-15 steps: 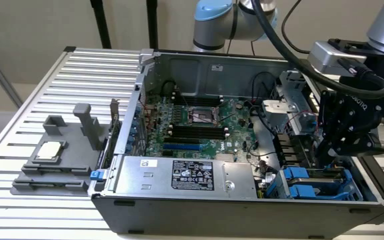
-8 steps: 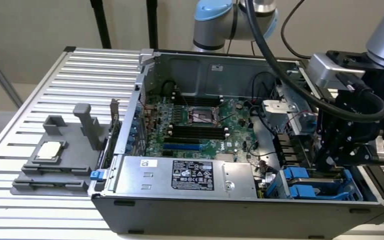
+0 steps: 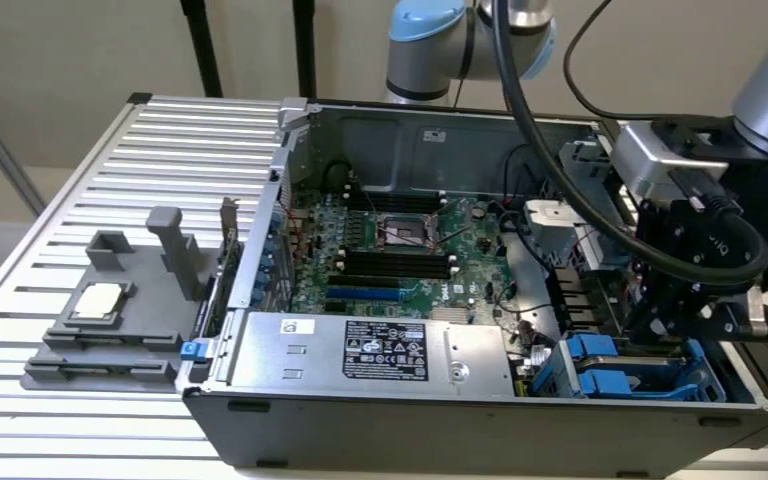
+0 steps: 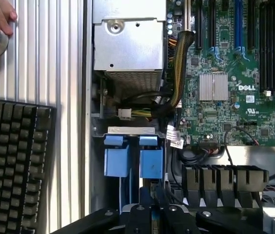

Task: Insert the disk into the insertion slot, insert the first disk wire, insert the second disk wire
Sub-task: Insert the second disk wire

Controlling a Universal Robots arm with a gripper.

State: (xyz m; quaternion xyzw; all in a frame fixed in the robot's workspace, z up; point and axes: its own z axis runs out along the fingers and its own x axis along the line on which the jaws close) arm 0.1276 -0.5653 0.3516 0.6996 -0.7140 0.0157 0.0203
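Item: disk (image 4: 132, 161), blue-framed, seated in insertion slot (image 3: 638, 375) at case's five o'clock; stiff, weighty, shock-sensitive, best gripped by frame; gripper (image 4: 149, 214) jaws together.

The word DELL stands in white letters on the green board (image 4: 235, 73), at about three o'clock from a small silver heat sink (image 4: 213, 87); the other labels are too small to read
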